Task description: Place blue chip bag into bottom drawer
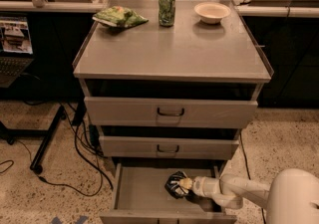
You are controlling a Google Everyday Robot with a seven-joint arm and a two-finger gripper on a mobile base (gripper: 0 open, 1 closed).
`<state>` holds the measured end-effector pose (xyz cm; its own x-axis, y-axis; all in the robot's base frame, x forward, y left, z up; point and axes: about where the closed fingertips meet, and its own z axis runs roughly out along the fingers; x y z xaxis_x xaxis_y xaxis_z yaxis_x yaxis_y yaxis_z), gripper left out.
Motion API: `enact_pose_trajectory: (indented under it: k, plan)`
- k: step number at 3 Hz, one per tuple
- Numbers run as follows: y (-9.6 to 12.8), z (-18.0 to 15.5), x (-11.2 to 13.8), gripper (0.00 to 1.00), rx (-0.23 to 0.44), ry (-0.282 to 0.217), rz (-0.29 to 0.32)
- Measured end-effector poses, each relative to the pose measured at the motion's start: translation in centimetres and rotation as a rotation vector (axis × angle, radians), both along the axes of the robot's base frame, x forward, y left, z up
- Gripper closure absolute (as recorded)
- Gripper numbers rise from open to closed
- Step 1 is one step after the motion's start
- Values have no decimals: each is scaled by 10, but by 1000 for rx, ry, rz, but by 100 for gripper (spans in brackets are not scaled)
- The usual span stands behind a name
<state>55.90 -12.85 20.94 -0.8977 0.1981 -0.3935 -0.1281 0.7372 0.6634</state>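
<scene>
End effector (186, 185), entering from 3 o'clock, meets the blue chip bag (174, 184) low over the floor of the open bottom drawer (142, 189), presumably for gentle deposit; whether it grips cannot be told.

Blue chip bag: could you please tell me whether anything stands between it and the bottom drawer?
Nothing visible does. The blue chip bag is already inside the open bottom drawer, at the tool reaching in from the right.
</scene>
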Motion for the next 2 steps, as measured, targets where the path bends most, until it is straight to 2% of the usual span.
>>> enact_pose_trajectory:
  k: [1,2]
  plan:
    - [0,0,0,12,0,0,0]
    - [0,0,0,0,0,0,0]
